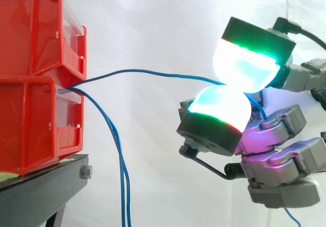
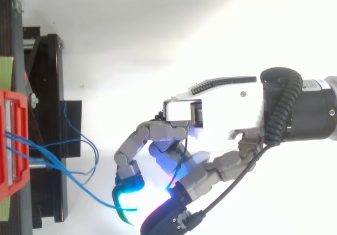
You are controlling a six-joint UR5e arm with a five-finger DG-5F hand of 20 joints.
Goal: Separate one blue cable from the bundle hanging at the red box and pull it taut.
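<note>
— Where's the blue cable [image 1: 153,72]?
— Pinched between two glowing pads [image 1: 243,66] of the hand [image 2: 210,114]. From the fingertips it runs away in a slight arch to the red bins [image 1: 35,79].
— And the rest?
— The bundle [image 1: 124,186] hangs down beside the bins, well apart from the hand and lower than the held strand.

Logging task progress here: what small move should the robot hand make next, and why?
Probably draw the robot hand away from the red box, keeping its pinch: the blue cable between its pads bows slightly rather than running straight, while the other cables hang free.
</note>
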